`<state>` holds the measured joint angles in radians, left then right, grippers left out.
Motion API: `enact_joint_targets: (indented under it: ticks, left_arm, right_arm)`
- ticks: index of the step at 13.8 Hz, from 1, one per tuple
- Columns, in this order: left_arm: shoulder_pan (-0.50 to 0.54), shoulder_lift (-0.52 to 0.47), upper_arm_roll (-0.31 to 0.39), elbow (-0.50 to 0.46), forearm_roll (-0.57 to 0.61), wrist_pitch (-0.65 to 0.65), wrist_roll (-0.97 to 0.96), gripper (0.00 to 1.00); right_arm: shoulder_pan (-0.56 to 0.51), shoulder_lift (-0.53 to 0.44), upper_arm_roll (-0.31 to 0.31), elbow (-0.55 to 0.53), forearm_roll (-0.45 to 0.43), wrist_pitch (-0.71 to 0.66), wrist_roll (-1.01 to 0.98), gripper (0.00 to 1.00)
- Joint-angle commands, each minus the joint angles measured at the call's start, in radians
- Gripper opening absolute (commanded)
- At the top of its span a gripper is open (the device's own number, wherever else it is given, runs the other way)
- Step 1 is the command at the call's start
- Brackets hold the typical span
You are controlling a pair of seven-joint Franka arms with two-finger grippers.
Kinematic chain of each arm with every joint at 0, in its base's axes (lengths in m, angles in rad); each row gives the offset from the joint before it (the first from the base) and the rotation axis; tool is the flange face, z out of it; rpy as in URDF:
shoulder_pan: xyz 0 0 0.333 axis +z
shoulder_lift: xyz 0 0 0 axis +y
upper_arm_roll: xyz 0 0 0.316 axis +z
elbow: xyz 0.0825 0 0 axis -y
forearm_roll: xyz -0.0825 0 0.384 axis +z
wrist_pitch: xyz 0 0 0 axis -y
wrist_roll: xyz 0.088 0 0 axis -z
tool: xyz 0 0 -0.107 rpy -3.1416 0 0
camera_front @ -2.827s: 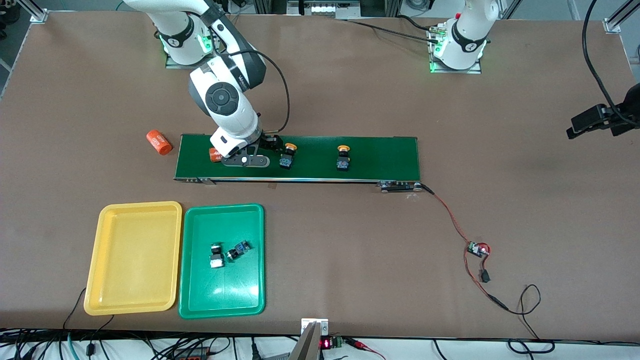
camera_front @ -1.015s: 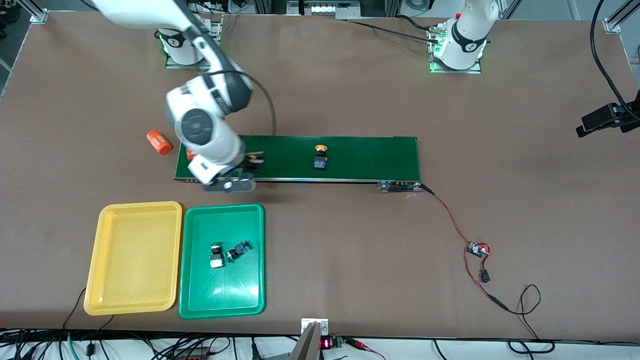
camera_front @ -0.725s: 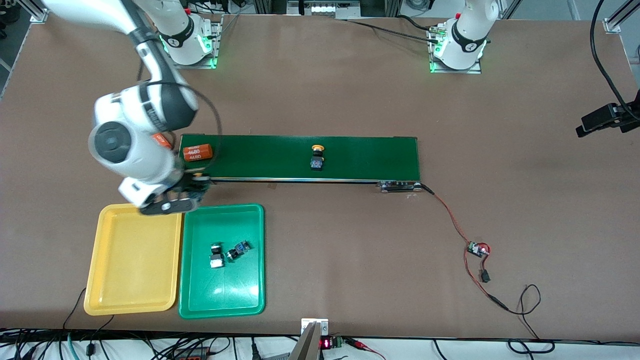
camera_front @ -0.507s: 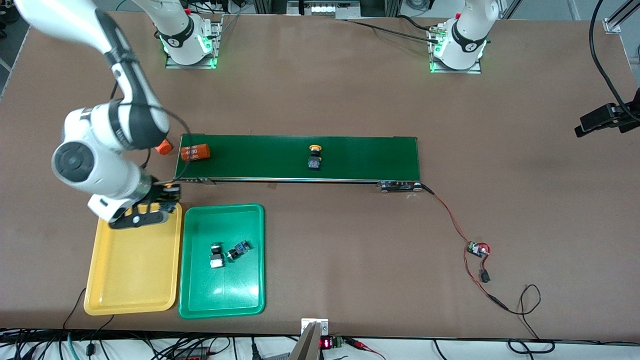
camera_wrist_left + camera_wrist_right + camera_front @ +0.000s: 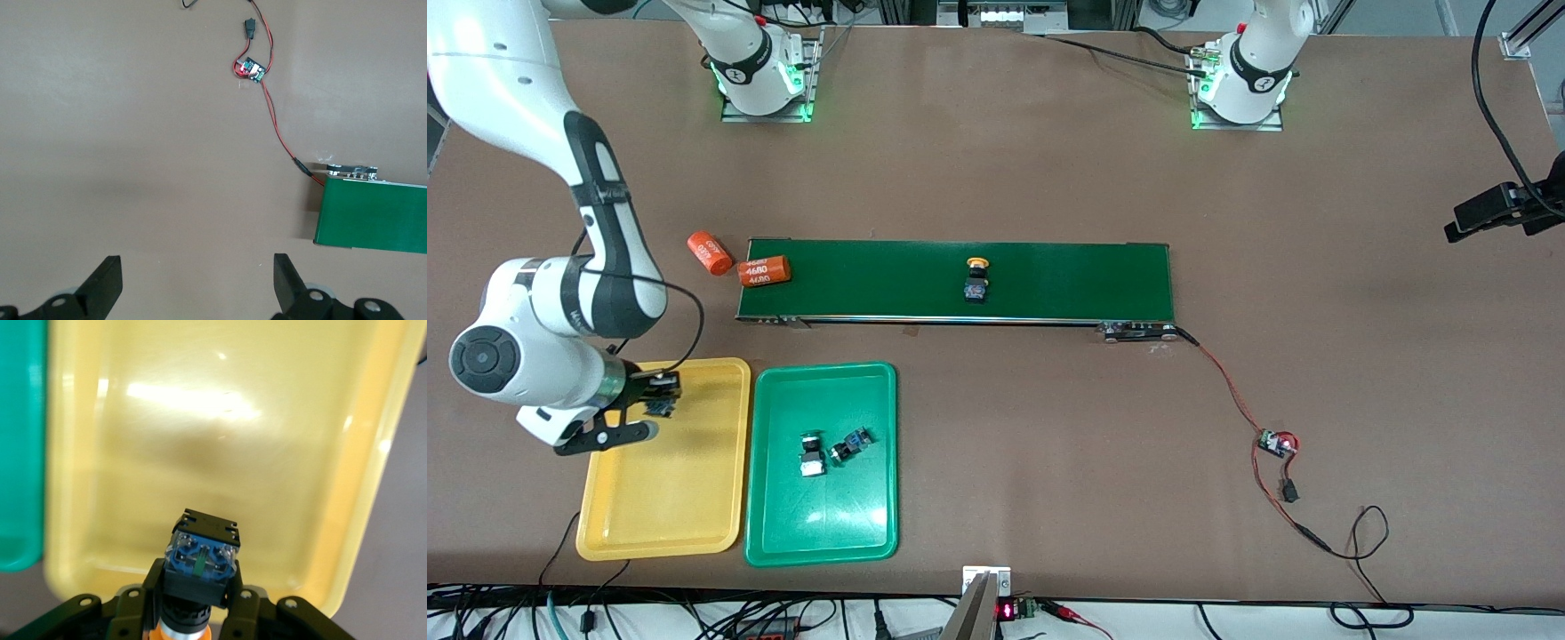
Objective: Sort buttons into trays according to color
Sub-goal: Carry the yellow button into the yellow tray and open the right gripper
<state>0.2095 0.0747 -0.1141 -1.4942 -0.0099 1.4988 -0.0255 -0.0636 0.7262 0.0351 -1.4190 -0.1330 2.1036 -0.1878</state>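
Hanging base-first between the closed fingers of the right gripper (image 5: pixel 193 613), a yellow-capped button (image 5: pixel 200 553) over the yellow tray (image 5: pixel 694 498) by its belt-side edge for a colour-matched drop; idling with fingers spread empty over bare bench, the left gripper (image 5: pixel 197 287).

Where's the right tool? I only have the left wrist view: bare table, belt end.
Observer: The right tool is over the yellow tray, at the tray's end nearer the conveyor belt.
Operator: Holding anything?
Observer: Yes, it's shut on a yellow-capped button, blue base pointing down at the tray.
Operator: What's on the belt?
Observer: A second yellow-capped button mid-belt, plus an orange cylinder at the right arm's end.
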Motion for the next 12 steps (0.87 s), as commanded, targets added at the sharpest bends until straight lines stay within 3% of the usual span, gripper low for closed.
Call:
enact_joint_targets:
  ticks: [1,3,7,9,10,12]
  left_arm:
    - [0.007,-0.012,-0.006,-0.005,-0.010,-0.015,0.022,1.00]
    - [0.007,-0.012,-0.006,-0.005,-0.010,-0.015,0.022,1.00]
    - [0.007,-0.012,-0.006,-0.005,-0.010,-0.015,0.022,1.00]
    - [0.007,-0.010,-0.004,-0.005,-0.010,-0.015,0.022,1.00]
    - [0.007,-0.010,-0.006,-0.005,-0.010,-0.015,0.022,1.00]
    - [0.007,-0.010,-0.006,-0.005,-0.009,-0.014,0.022,1.00]
  right_arm:
    - [-0.022,0.059,-0.011,0.043,-0.016,0.062,-0.045,0.10]
    - [-0.048,0.085,-0.011,0.041,-0.016,0.111,-0.085,0.10]
    - [-0.073,0.102,-0.011,0.040,-0.016,0.125,-0.099,0.38]
    - [-0.073,0.102,-0.011,0.040,-0.011,0.125,-0.090,0.62]
    - [-0.073,0.101,-0.009,0.040,-0.004,0.125,-0.076,0.99]
    - [-0.073,0.095,-0.009,0.037,-0.004,0.118,-0.082,1.00]
